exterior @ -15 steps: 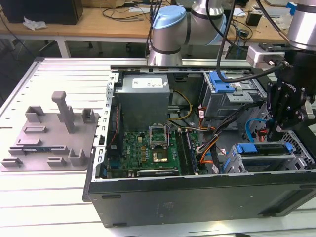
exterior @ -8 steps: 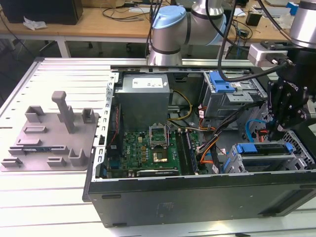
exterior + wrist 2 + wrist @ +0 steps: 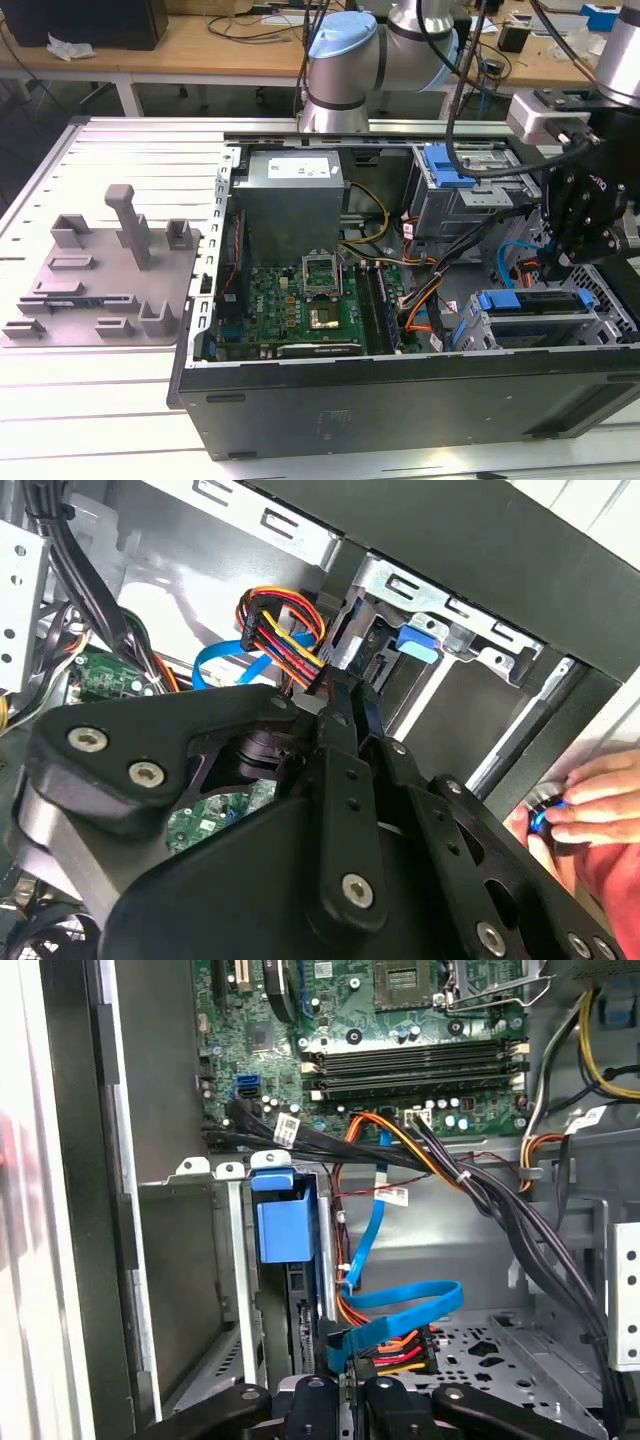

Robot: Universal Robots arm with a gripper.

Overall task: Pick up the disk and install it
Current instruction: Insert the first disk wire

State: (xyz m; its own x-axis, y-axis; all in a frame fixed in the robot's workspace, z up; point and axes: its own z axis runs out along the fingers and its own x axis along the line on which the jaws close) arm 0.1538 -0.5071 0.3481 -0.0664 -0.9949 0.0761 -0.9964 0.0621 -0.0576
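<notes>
The disk [image 3: 530,303], silver with a blue plastic bracket, stands on edge in the metal cage [image 3: 600,320] at the front corner of the open computer case, on the exterior view's right. In the first wrist view its blue bracket end [image 3: 283,1225] sticks out of the cage slot. In the second wrist view the same blue end [image 3: 420,645] shows. My black gripper [image 3: 557,265] hangs just above the disk, apart from it. Its fingers [image 3: 345,705] lie close together, nearly shut with something thin between them. My gripper [image 3: 347,1395] is next to a bundle of blue and orange cable plugs [image 3: 385,1350].
A grey metal box [image 3: 290,195] and a second cage with a blue tab [image 3: 450,165] sit at the back of the case, the green motherboard [image 3: 300,300] in the middle. A grey fixture plate [image 3: 100,270] lies at the exterior view's left. A hand [image 3: 590,800] holds a small dark object beside the case.
</notes>
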